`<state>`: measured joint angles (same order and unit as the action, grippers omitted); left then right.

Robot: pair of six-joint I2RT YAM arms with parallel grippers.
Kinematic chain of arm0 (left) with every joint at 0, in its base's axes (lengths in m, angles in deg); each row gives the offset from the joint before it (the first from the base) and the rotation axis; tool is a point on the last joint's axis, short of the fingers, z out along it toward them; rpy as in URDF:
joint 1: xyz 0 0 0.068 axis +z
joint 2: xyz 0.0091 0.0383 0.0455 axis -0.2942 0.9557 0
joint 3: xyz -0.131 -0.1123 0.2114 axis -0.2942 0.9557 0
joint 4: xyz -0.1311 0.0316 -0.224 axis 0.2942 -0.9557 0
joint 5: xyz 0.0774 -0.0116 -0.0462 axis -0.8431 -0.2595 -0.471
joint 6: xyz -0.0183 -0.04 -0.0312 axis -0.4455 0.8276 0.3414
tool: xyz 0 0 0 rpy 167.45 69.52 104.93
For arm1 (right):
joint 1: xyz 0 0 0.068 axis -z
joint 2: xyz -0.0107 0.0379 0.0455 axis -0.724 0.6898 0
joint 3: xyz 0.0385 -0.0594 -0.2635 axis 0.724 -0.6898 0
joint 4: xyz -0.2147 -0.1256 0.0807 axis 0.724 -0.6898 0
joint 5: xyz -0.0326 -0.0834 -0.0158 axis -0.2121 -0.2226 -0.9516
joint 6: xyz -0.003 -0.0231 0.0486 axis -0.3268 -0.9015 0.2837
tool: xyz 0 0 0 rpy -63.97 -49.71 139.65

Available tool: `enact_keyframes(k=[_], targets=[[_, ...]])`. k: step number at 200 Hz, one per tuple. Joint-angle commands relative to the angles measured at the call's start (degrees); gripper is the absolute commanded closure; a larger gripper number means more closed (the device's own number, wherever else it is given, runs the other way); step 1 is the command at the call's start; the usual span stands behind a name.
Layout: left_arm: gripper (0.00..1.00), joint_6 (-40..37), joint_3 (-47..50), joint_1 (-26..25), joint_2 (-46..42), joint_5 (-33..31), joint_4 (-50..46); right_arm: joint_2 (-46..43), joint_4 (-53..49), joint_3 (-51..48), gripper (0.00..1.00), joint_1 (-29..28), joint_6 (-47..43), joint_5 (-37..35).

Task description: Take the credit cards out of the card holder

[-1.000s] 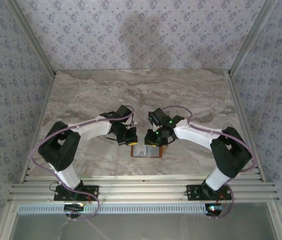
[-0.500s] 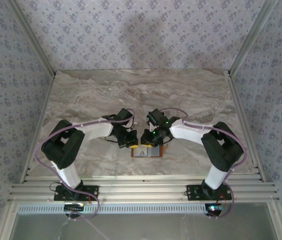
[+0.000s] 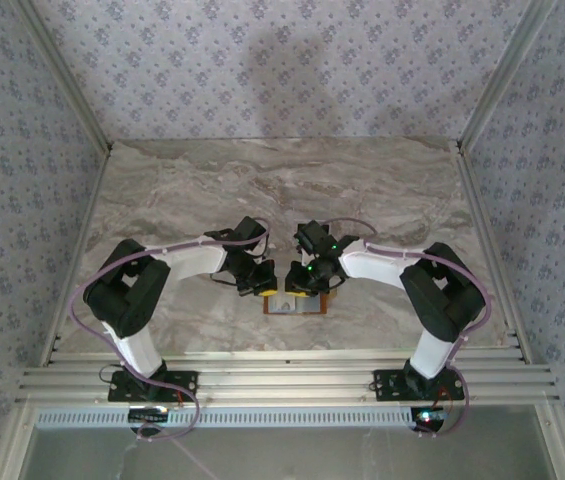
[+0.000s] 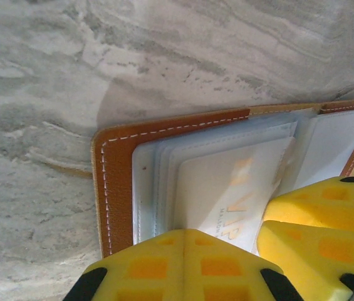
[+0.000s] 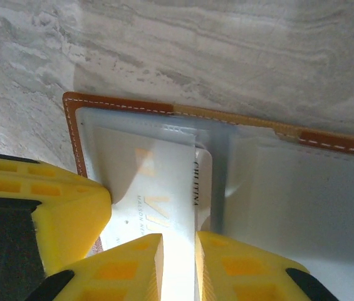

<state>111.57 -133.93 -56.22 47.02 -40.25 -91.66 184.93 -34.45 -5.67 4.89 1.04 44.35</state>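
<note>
I've got my left gripper (image 4: 183,241) clenched on the open card holder (image 4: 116,188), holder lying flat on the marble table (image 3: 262,180) by the near edge, right gripper (image 5: 178,251) part open over the pale credit card (image 5: 158,182)

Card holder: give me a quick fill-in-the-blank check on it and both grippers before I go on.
The brown card holder lies ___ on the marble table.
The left gripper has its jaws ___.
The right gripper is part open over the pale credit card, whose gold letters read ___.
Missing words: open; shut; VIP.
</note>
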Motion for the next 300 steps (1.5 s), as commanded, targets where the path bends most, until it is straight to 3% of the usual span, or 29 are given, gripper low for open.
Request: enact_keyframes(k=[1, 109, 235, 300], targets=[[0.99, 0.2, 0.95, -0.1, 0.59, -1.49, -2.15, -0.01, -3.3, -0.38, 0.78, 0.1, -1.28, -2.78], [0.98, 0.0, 0.24, -0.09, -0.45, -2.29, -3.51, -2.11, -4.86, -0.11, 0.78, 0.26, -1.8, -3.48], [0.98, -0.28, -0.18, -0.09, 0.52, -1.84, -3.43, -1.94, 8.71, -5.99, 0.8, 1.66, 2.48, 5.51], [0.98, -0.41, -0.34, -0.09, 0.78, -1.91, -3.69, -4.23, 8.71, -7.38, 0.89, 2.47, 2.61, 5.47]])
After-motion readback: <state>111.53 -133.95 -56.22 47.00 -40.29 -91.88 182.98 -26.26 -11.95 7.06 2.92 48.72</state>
